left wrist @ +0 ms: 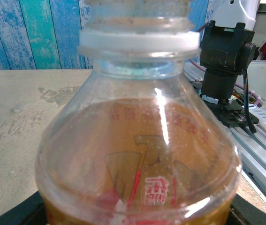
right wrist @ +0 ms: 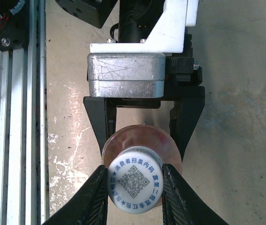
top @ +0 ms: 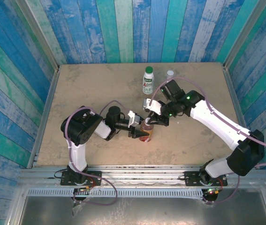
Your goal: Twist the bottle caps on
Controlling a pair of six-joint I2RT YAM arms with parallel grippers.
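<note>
Right gripper [right wrist: 135, 187] clamps the white cap [right wrist: 135, 178], which sits on the amber bottle [right wrist: 122, 143] mid-table [top: 86, 84]. Left gripper [right wrist: 144, 140] grips the bottle's body. Screwing-on step, I'd say; next comes a wrist twist with light downward pressure. Right arm [top: 217, 124] reaches down from above, left arm [top: 83, 129] low and level.

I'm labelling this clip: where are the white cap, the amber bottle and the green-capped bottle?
white cap [right wrist: 135, 186]: right wrist view, its printed top.
amber bottle [left wrist: 137, 154]: left wrist view, its clear shoulder.
green-capped bottle [top: 148, 83]: top external view, its label.
</note>
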